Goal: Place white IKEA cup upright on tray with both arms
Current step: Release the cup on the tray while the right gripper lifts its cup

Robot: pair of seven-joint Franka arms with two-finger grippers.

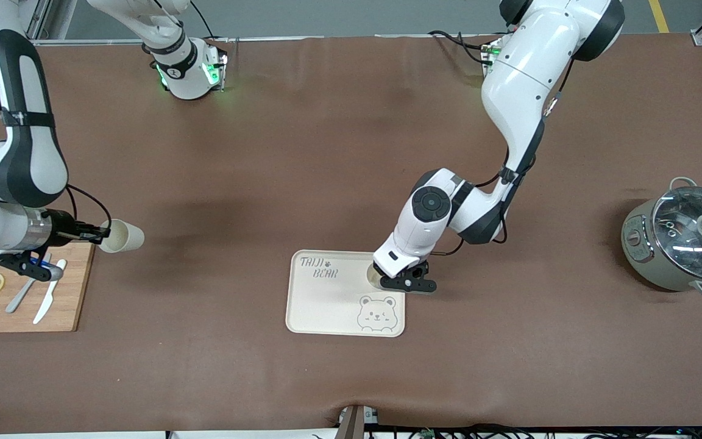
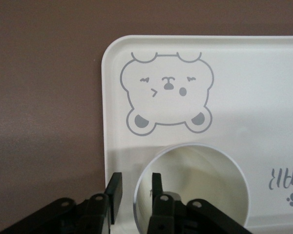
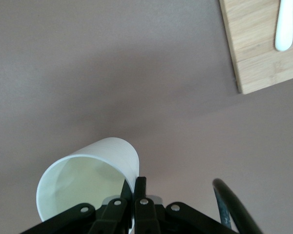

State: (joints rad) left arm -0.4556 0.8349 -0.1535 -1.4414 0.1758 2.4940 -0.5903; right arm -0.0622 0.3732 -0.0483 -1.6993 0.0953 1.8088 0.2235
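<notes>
1. One cup is down. The first cup (image 2: 200,185) stands upright, mouth up, on the tray (image 1: 320,305), in the tray's corner toward the left arm's end and farther from the front camera.
2. The left tool (image 1: 395,280) is low over that cup, released. One finger hangs inside the rim and one outside, and neither touches the wall.
3. The right tool (image 1: 98,232) is clenched on the rim of a second cup (image 1: 124,237). That cup is held mouth-up above the right arm's end of the desk, just beside the board (image 1: 70,292).
4. We judge the step in hand to be the let-go of the first cup.
5. Next, the left tool needs a straight lift so the inner finger clears the rim without tipping the cup.
6. The right arm then needs to carry its cup to a bare part of the tray.
</notes>
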